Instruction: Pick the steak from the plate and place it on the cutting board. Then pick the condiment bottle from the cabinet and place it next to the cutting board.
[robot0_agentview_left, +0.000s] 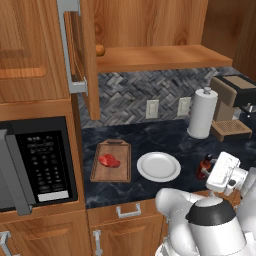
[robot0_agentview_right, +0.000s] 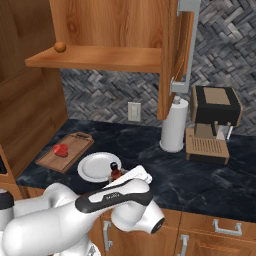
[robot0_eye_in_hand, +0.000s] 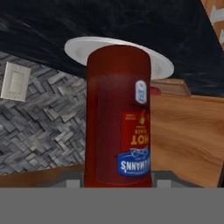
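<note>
On the dark counter, one steak (robot0_agentview_left: 109, 161) lies on one cutting board (robot0_agentview_left: 123, 170), beside one bare white plate (robot0_agentview_left: 159, 167). One condiment bottle (robot0_agentview_left: 204, 166) stands upright just right of the plate, near the counter's front edge, with the jaws around it. The white arm reaches low from the base, its gripper (robot0_agentview_left: 212, 172) at the bottle. From the hand camera the red label reads at close range; the base cameras take in the open cabinet (robot0_agentview_right: 115, 30), one paper-towel roll (robot0_agentview_right: 175, 125) and one coffee machine (robot0_agentview_right: 212, 122).

- Glossy white rounded arm (robot0_agentview_right: 55, 215) shells with bulbous links.
- Dark grey bands at the joints.
- One dark band carries small pale lettering, unreadable.
</note>
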